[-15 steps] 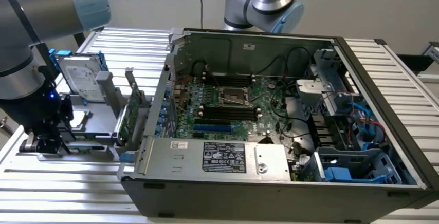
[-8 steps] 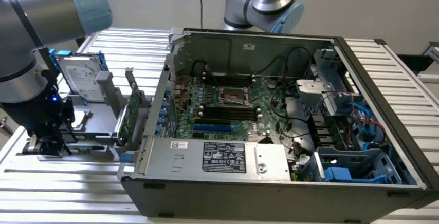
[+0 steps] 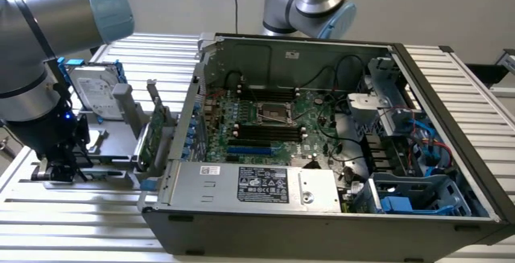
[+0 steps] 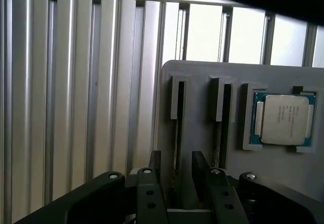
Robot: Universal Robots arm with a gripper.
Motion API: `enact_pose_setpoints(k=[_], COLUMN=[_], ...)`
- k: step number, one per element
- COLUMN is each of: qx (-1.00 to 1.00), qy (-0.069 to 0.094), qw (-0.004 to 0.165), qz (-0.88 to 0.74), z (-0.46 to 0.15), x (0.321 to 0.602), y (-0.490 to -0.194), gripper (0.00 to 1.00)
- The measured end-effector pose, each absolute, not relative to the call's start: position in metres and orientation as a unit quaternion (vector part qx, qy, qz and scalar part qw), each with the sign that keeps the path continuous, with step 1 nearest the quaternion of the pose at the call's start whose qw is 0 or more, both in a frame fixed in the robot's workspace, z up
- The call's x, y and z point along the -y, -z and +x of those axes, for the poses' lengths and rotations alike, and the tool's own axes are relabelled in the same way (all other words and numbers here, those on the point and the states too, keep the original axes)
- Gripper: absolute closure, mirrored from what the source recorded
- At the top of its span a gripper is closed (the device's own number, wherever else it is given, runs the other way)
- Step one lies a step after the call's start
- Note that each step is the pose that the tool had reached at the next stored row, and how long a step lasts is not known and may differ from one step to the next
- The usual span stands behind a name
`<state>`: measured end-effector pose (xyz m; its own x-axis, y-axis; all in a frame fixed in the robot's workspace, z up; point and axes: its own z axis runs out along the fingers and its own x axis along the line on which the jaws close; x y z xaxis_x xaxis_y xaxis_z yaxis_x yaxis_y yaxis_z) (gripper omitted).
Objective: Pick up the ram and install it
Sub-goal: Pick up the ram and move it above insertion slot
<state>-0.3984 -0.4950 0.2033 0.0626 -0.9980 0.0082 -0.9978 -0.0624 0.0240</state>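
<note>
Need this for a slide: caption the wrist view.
Open jaws flank the ram standing on edge in a grey holder, a processor chip alongside.

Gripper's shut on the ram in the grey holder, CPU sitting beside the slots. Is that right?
No. The gripper is open: its fingers stand either side of the ram in the grey holder, not clamped on it, as the wrist view shows. The CPU does sit beside the slots.
</note>
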Motion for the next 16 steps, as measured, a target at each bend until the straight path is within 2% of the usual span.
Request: enact_pose_setpoints(k=[16], qx=[0.681], qy=[0.007], qw=[0.009], qz=[0.732], z=[-0.3984], x=[0.4929], y=[-0.1988], gripper=[0.62])
